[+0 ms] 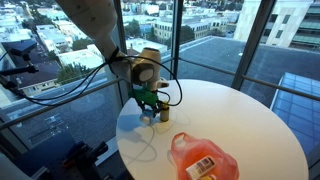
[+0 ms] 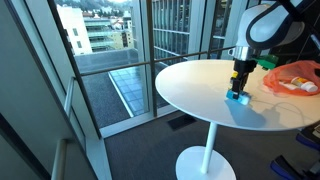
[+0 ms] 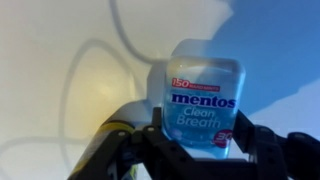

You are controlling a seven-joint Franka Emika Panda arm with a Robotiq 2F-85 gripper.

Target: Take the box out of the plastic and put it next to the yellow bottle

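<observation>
My jaws release the Mentos box, low at the white surface. The red plastic bag lies at five o'clock.

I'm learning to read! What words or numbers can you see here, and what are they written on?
"mentos": on the front of the blue box, wrist view.
"Clean Breath": same box, just below.
"150": red strip at the box's top; the rest is blurred.
Label inside the orange plastic bag: too small to read.

Blue Mentos box, lying down, sep. from red plastic bag
</observation>
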